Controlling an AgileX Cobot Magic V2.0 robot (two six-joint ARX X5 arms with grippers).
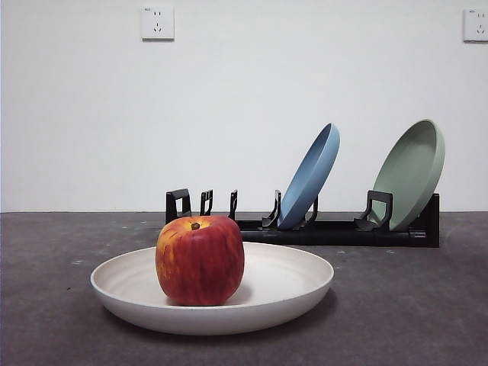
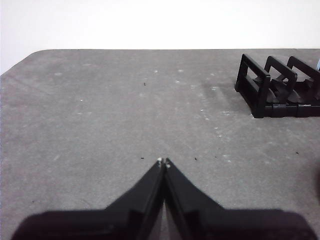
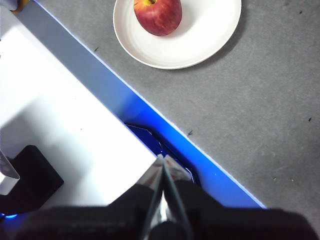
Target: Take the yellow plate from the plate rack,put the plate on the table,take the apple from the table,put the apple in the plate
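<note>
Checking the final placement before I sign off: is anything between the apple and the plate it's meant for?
Nothing visible. The apple already sits in the yellow plate on the table, and both pincers, left and right, are shut and clear of it.

Place: we read this as a robot test bench in a lab or office room, not a home kitchen
Surface: we see a flat dark grey matte table (image 1: 427,305) with pale scuffs, its edge lit by a glowing blue strip (image 3: 165,125)
Backdrop: we face a bare white wall (image 1: 244,99) with two white wall sockets (image 1: 157,23)
Props: we count only staged items, a long black plastic plate rack (image 1: 335,229) holding a blue plate and a green plate, and a red apple (image 1: 200,259) on a pale yellow round plate (image 1: 290,286)
</note>
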